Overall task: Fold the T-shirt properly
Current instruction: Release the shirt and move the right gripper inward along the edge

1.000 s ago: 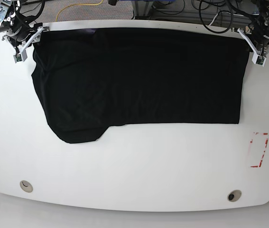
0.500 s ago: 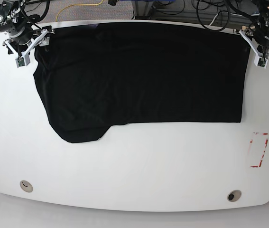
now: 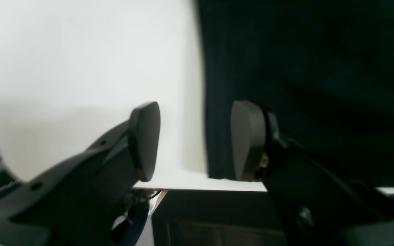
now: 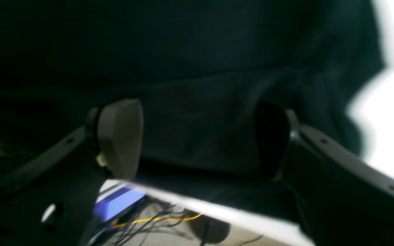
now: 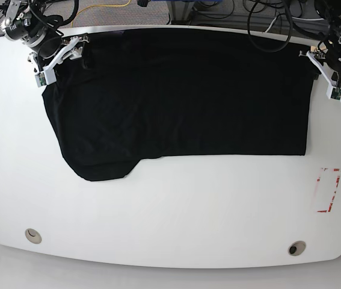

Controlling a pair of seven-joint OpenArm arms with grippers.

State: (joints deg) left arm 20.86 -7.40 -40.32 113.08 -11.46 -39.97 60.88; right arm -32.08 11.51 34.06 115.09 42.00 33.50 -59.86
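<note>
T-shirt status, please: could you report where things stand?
Both grippers, left and right, open at the far corners, holding nothing. T-shirt lies flat, folded lengthwise. Nothing in the way.

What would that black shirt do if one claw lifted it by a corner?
The T-shirt would probably sag and trail: it lies flat with soft wrinkles, as thin cloth does. It likely weighs little. Pushed, it would probably bunch up on the smooth white table rather than slide whole.

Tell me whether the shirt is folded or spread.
Spread wide on the table, apparently folded once: the shirt forms a broad band, one sleeve sticking out.
</note>
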